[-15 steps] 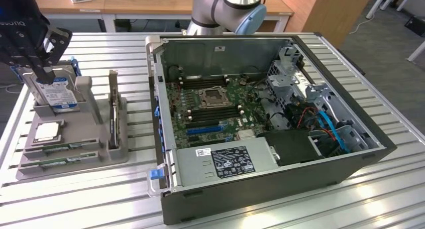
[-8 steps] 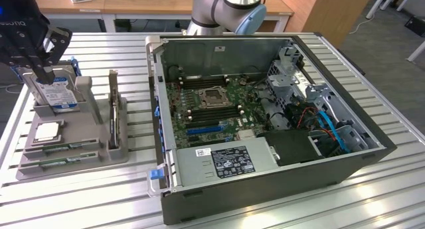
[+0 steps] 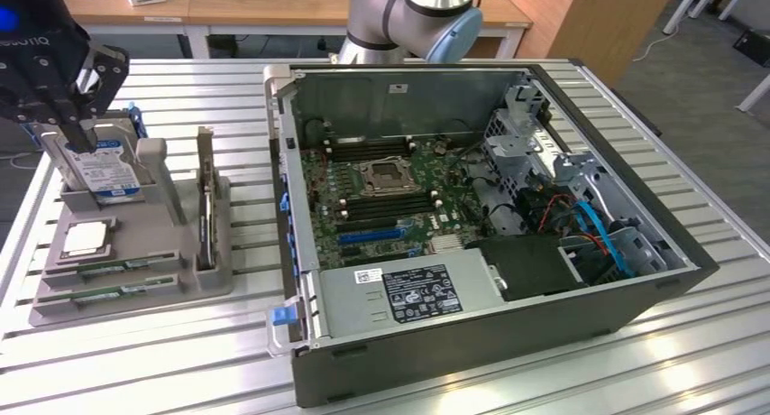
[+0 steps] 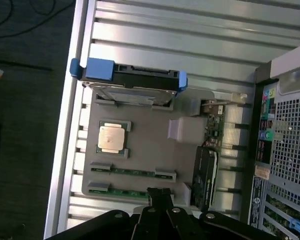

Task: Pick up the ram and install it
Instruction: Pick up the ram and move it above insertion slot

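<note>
Hovering the gripper (image 3: 76,137) above the holder (image 3: 147,225) at the exterior view's left, fingers pressed together and pinching nothing. Showing its tips, in the exterior view, in front of the upright drive (image 3: 103,170), raised clear of the holder's lower steps. Lying flat in the holder's two lowest slots: the inner ram (image 3: 114,269), just beside the CPU (image 3: 87,237), and the outer ram (image 3: 108,294), along the holder's edge. Pointing, in the wrist view, toward one end of the outer ram. Standing on edge on the holder's side nearer the case (image 3: 626,307): a card (image 3: 211,207). Sitting open at the exterior view's right, well apart from the gripper, and baring its board (image 3: 385,194): the case.
</note>
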`<state>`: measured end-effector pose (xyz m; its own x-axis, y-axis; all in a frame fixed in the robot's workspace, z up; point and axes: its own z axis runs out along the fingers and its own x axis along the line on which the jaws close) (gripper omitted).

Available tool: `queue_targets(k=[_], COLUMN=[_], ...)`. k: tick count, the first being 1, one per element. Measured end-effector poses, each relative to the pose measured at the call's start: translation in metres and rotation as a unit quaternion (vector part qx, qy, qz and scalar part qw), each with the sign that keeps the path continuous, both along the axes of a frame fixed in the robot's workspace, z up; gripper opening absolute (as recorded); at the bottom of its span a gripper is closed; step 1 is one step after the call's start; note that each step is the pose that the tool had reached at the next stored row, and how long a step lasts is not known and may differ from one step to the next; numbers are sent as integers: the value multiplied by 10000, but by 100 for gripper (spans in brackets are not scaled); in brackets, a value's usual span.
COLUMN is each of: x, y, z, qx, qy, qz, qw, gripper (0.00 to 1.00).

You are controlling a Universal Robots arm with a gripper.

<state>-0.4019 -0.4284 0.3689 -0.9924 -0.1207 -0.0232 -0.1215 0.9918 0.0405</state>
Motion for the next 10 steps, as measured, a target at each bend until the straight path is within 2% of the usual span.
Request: queue_targets(k=[5, 10], x=[0, 0], y=[0, 0], z=[-1, -1], qx=[-4, -7], qy=[0, 0], qz=[449, 906], qw=[9990, 9959], gripper=[11, 11])
